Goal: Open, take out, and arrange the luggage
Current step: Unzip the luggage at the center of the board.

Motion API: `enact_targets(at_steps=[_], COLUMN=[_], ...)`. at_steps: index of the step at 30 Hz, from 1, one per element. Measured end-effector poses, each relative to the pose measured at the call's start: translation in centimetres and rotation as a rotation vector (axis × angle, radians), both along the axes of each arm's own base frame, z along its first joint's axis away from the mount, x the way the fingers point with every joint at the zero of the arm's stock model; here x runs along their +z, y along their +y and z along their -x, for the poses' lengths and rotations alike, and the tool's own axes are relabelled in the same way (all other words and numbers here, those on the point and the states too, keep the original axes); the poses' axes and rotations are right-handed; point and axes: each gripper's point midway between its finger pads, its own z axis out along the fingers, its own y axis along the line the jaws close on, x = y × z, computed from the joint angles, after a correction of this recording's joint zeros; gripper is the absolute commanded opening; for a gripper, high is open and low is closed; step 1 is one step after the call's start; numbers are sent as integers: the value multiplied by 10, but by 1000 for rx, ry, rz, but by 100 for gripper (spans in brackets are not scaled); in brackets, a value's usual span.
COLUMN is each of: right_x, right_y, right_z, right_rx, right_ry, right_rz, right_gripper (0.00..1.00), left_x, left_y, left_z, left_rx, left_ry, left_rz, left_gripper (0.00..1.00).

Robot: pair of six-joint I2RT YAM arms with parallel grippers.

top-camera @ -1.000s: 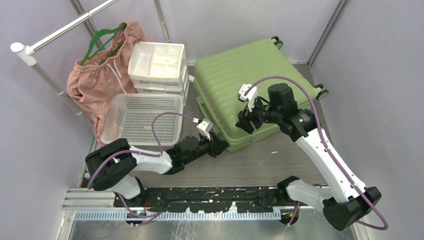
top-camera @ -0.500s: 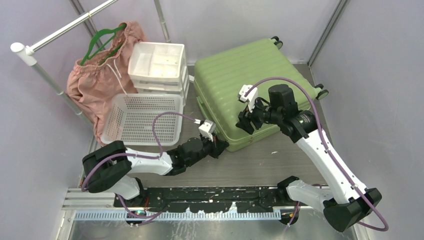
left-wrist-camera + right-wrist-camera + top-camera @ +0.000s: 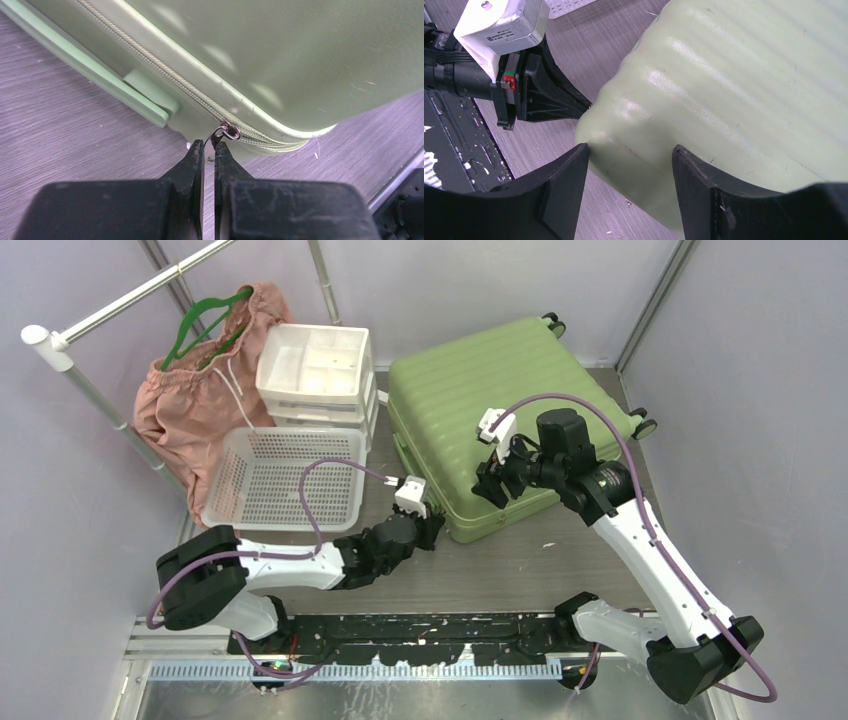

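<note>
Grey desk [image 3: 545,565], pale walls [image 3: 450,280]. The left gripper [image 3: 209,146], arm stretched low, pinches the zipper pull [image 3: 229,132] of the suitcase [image 3: 500,390]; the right gripper [image 3: 630,150] hangs spread over its corner.

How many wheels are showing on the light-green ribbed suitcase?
2. One dark wheel at the far corner of the light-green ribbed hard-shell suitcase, another at its right corner. Others may be hidden underneath.
</note>
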Motion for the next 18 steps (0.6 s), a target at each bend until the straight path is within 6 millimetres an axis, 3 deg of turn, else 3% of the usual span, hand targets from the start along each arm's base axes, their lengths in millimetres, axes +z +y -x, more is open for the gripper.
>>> enact_targets(at_steps=[7, 18], right_x=[-1, -1], right_y=[0, 0], right_z=[-1, -1], right_rx=[-11, -14], right_ry=[14, 14], right_rz=[0, 0], right_gripper=[66, 66], left_x=[-1, 2], left_y=[7, 27], left_z=[-6, -39], left_rx=[44, 136], left_ry=[-1, 24], left_rz=[-10, -33], left_gripper=[0, 0])
